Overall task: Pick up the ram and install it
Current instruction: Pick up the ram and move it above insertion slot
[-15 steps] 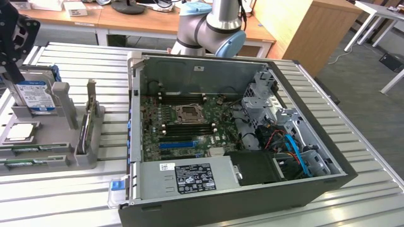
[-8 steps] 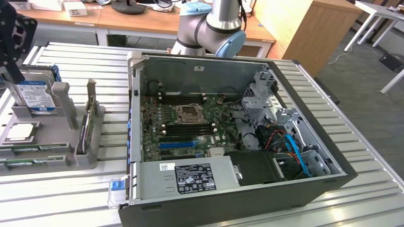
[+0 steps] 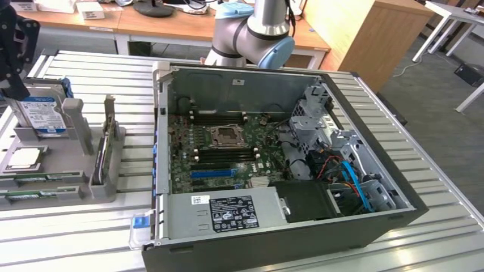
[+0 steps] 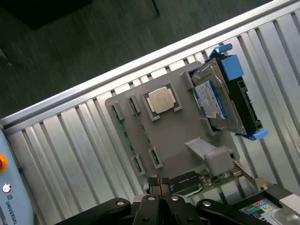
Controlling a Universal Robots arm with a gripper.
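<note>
The gripper (image 4: 161, 183) is closed, its two dark fingers (image 4: 151, 202) pressed together with nothing between them. In the exterior view the gripper (image 3: 15, 90) hangs at the far left of that view, above a grey holder (image 3: 90, 190) that rests on the ribbed metal tabletop (image 3: 76, 232).

In the wrist view the fingertips sit over one edge of the holder (image 4: 178, 140), just beside a dark card (image 4: 190, 180) that stands in it on its edge.

The ram (image 4: 123, 131) is a thin green stick standing on its long edge in a slot along the holder's outer edge. It is apart from the gripper and not touched by it. In the exterior view the ram (image 3: 30, 194) shows as a green strip at the holder's near end, low on that view's left and well below the gripper.

A silver CPU (image 4: 159, 99) sits in a square pocket between the ram and a hard drive (image 4: 220, 101). The drive has a blue and white label and blue side rails, and it leans tilted at the holder's other end.

To the exterior view's right of the holder, an open computer case (image 3: 363, 226) lies on its side on the tabletop. Its green motherboard (image 3: 219, 153) faces up. The arm (image 3: 253, 34) rises behind the case.
</note>
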